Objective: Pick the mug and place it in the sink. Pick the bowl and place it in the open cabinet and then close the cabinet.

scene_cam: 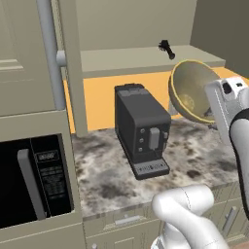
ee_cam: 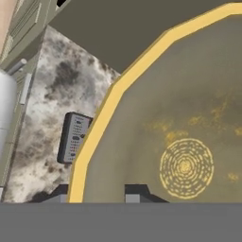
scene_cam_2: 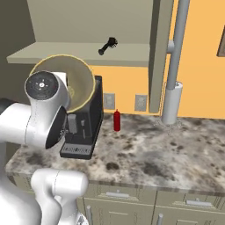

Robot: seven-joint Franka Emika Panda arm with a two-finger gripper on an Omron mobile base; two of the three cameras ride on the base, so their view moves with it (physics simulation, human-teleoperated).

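The bowl is held in the air above the right part of the counter, just right of the coffee machine and below the cabinet shelf. It is tipped on edge: in the left base view its mouth is turned toward the camera, up and a little right, its axis slanted. A thin yellow rim is seen around a tan, mottled inside with a ringed pattern at the bottom.

In the hand view the gripper is seen with one finger tip on each side of the bowl rim, so the rim is pinched between them. In the right base view the bowl is partly covered by the white arm, with the machine just behind it.

The counter is speckled stone, grey and brown, with grey-beige drawer fronts below. The back wall is orange. A dark small object lies on the open shelf; what it is cannot be told. The cabinet door with a long silver bar handle stands at the left of the left base view, and a black microwave is set beneath it. A red bottle stands upright on the counter beside the machine, and a white paper roll on a stand stands farther right.
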